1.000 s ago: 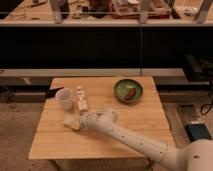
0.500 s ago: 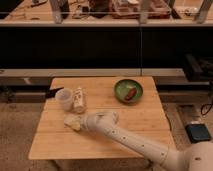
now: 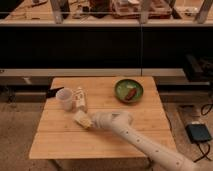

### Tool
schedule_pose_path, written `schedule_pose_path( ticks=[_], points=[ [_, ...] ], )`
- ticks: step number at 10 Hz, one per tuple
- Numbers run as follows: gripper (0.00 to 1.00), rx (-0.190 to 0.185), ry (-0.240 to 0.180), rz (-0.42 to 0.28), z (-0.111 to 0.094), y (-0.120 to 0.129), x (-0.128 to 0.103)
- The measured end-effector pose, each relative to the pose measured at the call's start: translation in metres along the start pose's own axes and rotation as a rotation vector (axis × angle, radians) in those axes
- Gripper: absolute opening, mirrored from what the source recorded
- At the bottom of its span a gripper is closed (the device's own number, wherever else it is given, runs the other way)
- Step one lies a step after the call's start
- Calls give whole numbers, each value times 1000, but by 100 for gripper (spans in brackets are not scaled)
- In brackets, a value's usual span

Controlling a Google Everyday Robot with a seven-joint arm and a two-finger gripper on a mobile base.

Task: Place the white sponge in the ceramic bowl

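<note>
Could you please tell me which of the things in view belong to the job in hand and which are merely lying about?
For the job:
white sponge
ceramic bowl, green, off to the sponge's right
gripper, right at the sponge

Just lying about:
white cup
upright carton beside the cup
red-brown item in the bowl
black box on the floor

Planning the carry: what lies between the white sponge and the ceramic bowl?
Only bare table between white sponge and ceramic bowl, in the camera view. The gripper is at the sponge's right edge.
</note>
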Motion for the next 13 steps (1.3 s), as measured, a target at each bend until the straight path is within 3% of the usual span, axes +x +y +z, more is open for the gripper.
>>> schedule_pose_path(
  ticks=[2,4,8,10,13],
  points=[
    [0,-79,-20,49,-39,44,-21],
    [0,-120,-25,94,-66,67,-37],
    [0,-253,109,327,-152,140,-32],
    [0,-282,139,381,-168,155,-31],
    [0,-276,136,372,-165,150,-29]
  ],
)
